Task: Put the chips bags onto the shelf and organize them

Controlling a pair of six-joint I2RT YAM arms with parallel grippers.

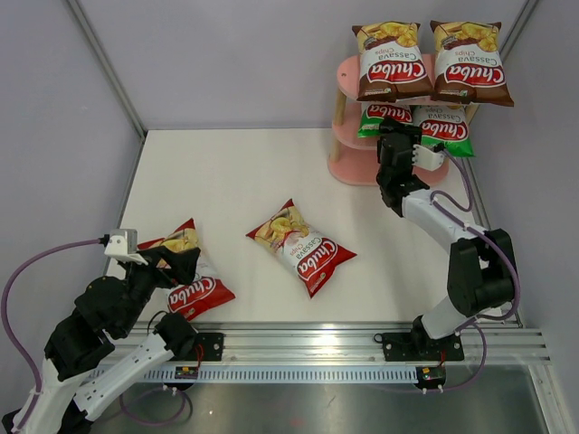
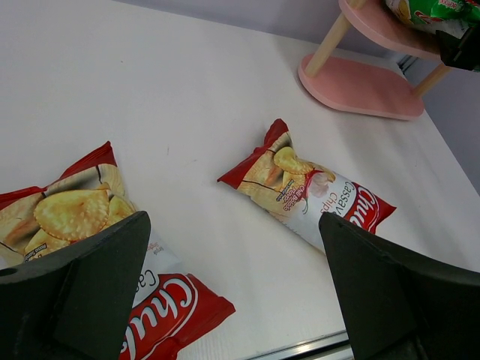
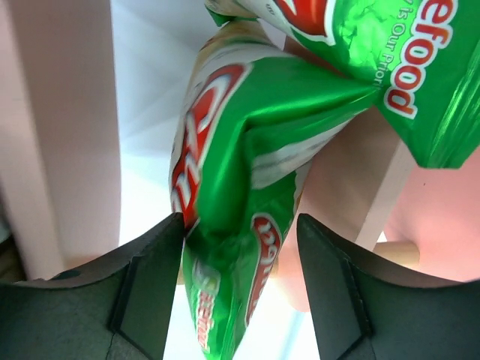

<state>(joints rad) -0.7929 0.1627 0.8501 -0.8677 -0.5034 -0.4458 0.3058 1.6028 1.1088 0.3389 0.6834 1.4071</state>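
Right tool (image 3: pixel 240 225) part open around a green bag (image 3: pixel 255 127) at the shelf (image 1: pixel 348 169) (middle tier). Left tool (image 2: pixel 232 221) released, above a red bag (image 2: pixel 71 214) on the worktop (image 1: pixel 235 181).

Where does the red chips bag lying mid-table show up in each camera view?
Top external: red chips bag at centre, on the table.
Left wrist: just right of centre.
Right wrist: not in it; a green bag sits between the fingers.
Shared landmark: the pink shelf, in all three.
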